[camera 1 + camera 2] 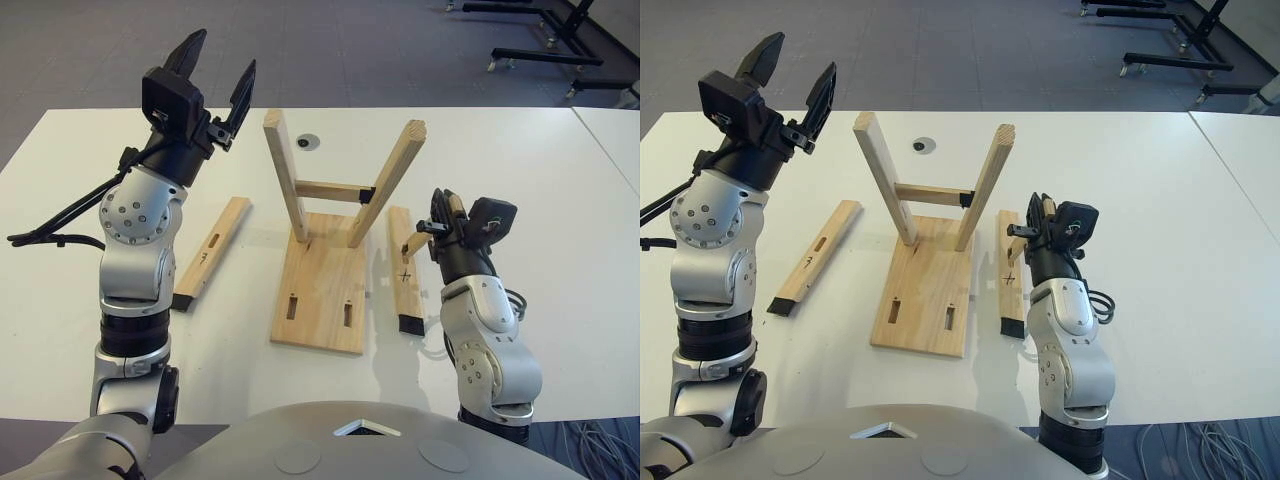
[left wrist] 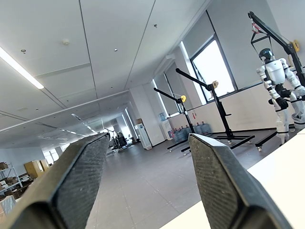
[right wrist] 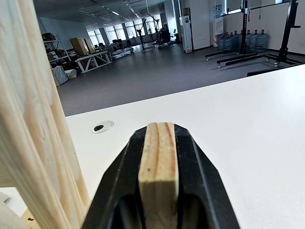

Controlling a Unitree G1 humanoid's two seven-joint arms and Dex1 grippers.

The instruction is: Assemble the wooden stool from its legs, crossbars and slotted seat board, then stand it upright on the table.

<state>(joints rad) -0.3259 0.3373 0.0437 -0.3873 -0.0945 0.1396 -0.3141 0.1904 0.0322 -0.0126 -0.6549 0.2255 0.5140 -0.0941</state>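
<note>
Two legs [image 1: 286,178] stand on the seat board [image 1: 318,300] — right end effector [image 1: 443,206] clamps a crossbar [image 3: 158,157], left end effector [image 1: 218,70] spread apart.

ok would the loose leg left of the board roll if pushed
Probably slides rather than rolls: the leg is square-edged and lies flat on the table. It looks like solid wood, so likely stiff.
</note>
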